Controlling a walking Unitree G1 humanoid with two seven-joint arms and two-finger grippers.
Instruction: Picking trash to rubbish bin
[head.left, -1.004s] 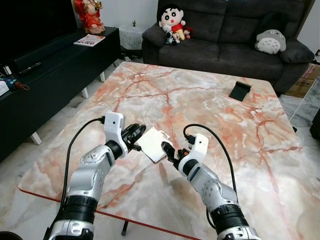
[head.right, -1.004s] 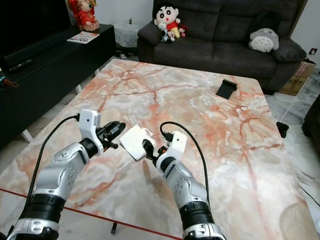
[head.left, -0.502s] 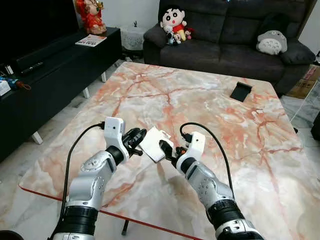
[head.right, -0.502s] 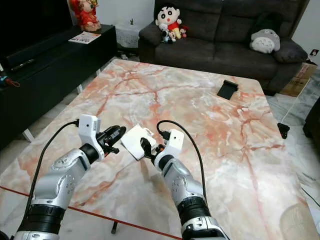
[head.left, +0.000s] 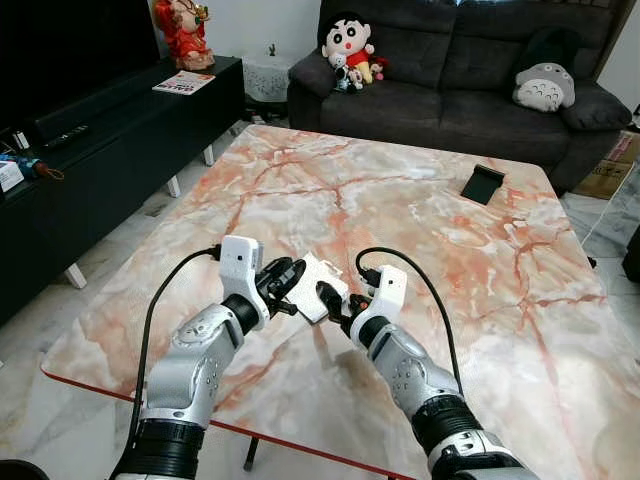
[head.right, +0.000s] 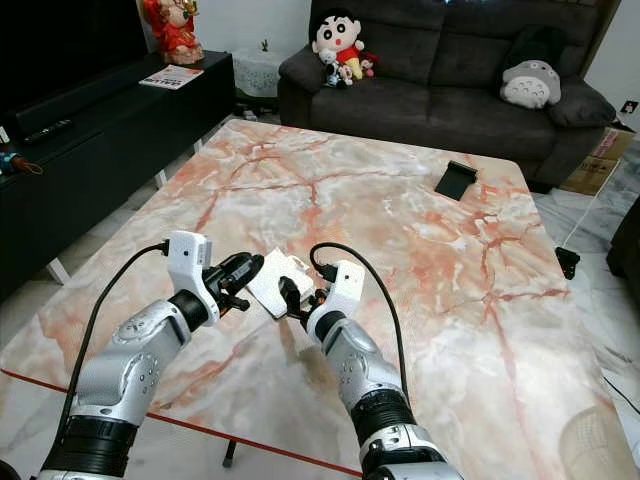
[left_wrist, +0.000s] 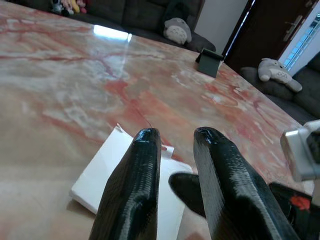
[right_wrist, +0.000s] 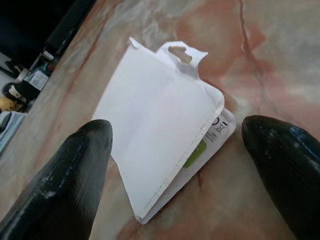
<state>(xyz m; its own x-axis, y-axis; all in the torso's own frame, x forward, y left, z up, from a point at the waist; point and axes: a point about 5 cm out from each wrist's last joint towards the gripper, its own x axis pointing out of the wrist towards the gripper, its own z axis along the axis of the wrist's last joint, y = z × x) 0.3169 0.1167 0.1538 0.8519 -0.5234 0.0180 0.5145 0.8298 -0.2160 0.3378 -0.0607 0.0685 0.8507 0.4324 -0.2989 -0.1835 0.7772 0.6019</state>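
Counting what lies before me

I count one white packet (head.left: 313, 287) on one marble table (head.left: 430, 220), with my two grippers beside it: the left gripper (head.left: 287, 277) and the right gripper (head.left: 332, 303). Farther off on the table stands one black stand (head.left: 481, 184). One sofa (head.left: 450, 70) carries one big doll (head.left: 349, 42), a few small plush toys and one grey plush (head.left: 544, 85). One red figurine (head.left: 181, 32) and one magazine (head.left: 182, 82) sit on one black cabinet (head.left: 110, 140).

No readable txt anywhere. White packet (right_wrist: 165, 145) on the table has small printed symbols + a green patch near one edge, too tiny to read. Magazine (head.left: 181, 82) cover: illegible.
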